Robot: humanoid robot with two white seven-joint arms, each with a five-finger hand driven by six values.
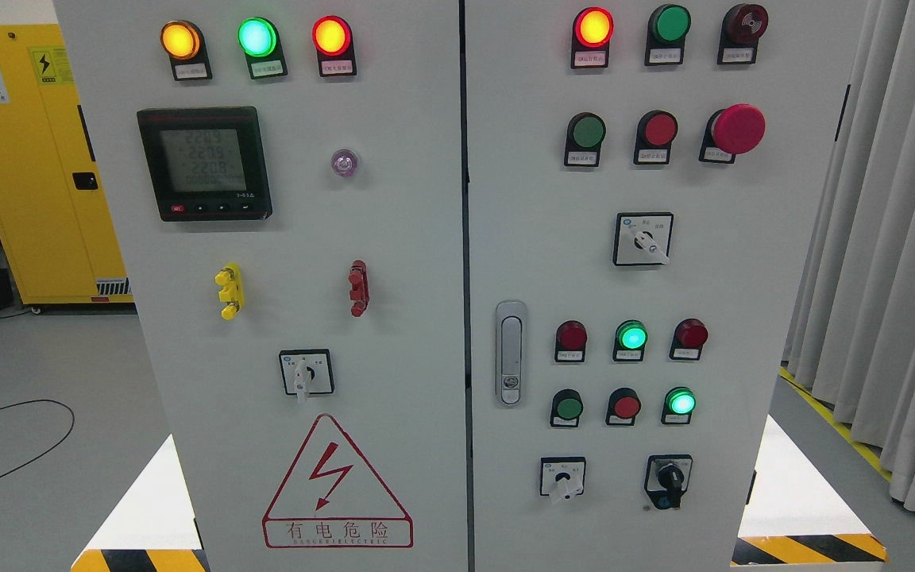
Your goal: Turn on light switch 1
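Warning triangle (337,485): "有电危险". Meter display (203,161): 228.9, 227.9, 220.8.

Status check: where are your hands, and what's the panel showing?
Neither hand in view. Control cabinet dead ahead, untouched; which control is light switch 1 unreadable. Nothing between camera and panel.

1. The cabinet doors (394,238) look like painted sheet metal, matt pale grey and smooth.
2. The door handle (511,352) is brushed, silvery metal.
3. The indicator lamps (256,37) have glossy translucent plastic lenses.
4. The meter (204,163) has a black, faintly shiny plastic frame.
5. The curtain (886,238) is soft, matt grey cloth.
6. The floor (28,373) is smooth grey.
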